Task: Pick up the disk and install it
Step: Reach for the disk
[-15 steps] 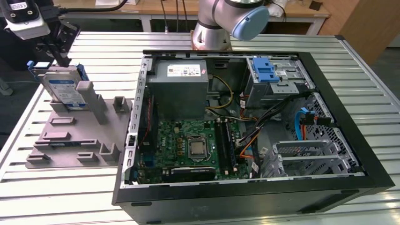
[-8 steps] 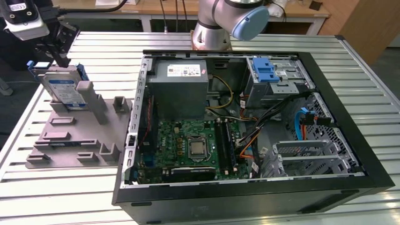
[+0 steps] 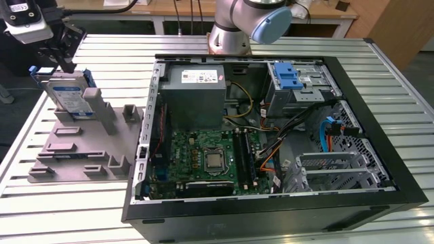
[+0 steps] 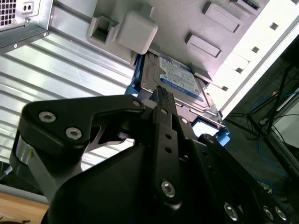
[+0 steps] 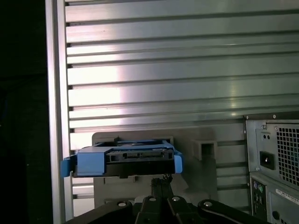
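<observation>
Gripper [image 4: 161, 91], fingers closed together, just above upright disk [image 4: 180, 80], grey holder [image 3: 74, 152] posts flanking it, open computer case [image 3: 271, 219] alongside

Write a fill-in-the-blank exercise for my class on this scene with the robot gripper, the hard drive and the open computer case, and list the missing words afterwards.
1. The hard drive has ______ plastic rails along its edges.
2. The grey fixture holding the hard drive sits to the exterior view's ______ of the open computer case.
3. The gripper is positioned just ______ the hard drive.
4. The large green board inside the case is the ______.

Missing words: blue; left; above; motherboard.
</observation>
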You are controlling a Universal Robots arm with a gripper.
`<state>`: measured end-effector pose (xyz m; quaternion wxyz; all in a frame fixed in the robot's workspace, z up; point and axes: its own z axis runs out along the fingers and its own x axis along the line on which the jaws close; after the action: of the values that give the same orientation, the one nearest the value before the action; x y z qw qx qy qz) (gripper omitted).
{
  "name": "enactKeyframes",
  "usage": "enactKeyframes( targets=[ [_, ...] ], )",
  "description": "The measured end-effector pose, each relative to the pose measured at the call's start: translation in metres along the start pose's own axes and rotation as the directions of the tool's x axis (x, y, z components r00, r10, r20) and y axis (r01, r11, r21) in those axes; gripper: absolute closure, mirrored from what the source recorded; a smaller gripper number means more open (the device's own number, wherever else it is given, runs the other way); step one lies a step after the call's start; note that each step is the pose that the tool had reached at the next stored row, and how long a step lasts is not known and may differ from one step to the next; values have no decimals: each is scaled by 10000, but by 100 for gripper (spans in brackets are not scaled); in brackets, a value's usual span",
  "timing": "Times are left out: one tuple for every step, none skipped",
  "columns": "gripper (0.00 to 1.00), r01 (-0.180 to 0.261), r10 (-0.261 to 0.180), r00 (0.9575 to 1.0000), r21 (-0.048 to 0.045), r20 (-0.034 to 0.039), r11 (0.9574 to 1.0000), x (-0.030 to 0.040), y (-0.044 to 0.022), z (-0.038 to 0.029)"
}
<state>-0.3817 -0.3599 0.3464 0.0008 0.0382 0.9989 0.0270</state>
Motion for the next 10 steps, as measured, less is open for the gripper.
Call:
enactKeyframes(
  targets=[
    [89,1,-1,10000,0,0,10000,13,7,1],
    [89,1,-1,10000,0,-2,10000,29,14,1],
    [89,0,0,10000,-2,-4,10000,51,18,1],
    [89,1,-1,10000,-4,-6,10000,75,23,2],
    [89,1,-1,10000,-9,-10,10000,103,25,2],
    [89,0,0,10000,-15,-15,10000,134,27,2],
    [89,-1,1,10000,-22,-19,10000,165,26,3],
    [89,-1,1,10000,-25,-25,10000,195,25,3],
    [89,-1,1,10000,-27,-30,10000,226,23,3],
    [89,-1,1,10000,-28,-36,10000,257,22,2]
  ],
)
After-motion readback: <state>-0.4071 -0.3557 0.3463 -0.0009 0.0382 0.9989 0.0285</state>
